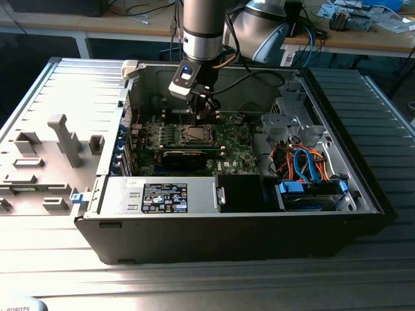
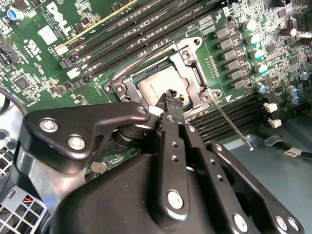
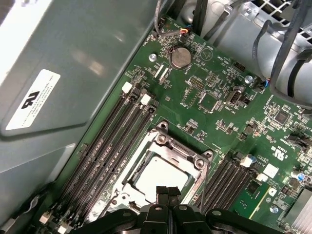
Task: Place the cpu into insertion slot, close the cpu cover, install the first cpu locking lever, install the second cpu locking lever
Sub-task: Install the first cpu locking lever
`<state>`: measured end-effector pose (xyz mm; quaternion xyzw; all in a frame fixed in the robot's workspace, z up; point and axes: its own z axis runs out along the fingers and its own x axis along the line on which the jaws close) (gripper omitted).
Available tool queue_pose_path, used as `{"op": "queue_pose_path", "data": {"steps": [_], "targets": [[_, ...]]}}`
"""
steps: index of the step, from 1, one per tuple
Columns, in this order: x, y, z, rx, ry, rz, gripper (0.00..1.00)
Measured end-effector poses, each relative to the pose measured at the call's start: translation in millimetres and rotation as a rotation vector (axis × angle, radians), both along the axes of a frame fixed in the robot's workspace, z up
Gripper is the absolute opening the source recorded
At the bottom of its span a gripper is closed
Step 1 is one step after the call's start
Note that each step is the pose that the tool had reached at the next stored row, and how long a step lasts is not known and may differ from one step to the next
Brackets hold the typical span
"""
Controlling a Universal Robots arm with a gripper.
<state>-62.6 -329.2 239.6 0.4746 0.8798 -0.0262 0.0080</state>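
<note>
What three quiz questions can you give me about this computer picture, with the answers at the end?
1. True or false: the cpu lies inside the frame of the cpu cover.
2. Pick one. The tips of the pincer are: A) wide apart, B) pressed together just above the cpu, C) holding a cable.
3. Fill in: the circuit board is coloured ____.
Key: 1 true; 2 B; 3 green.

Near edges of the cpu and cpu cover behind the pincer, second wrist view.
</note>
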Motion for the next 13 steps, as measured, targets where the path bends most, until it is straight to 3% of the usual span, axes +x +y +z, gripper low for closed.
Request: {"op": "queue_pose_path", "data": {"steps": [13], "targets": [[0.0, 0.0, 0.0, 0.0000, 0.0000, 0.042, 0.11]]}}
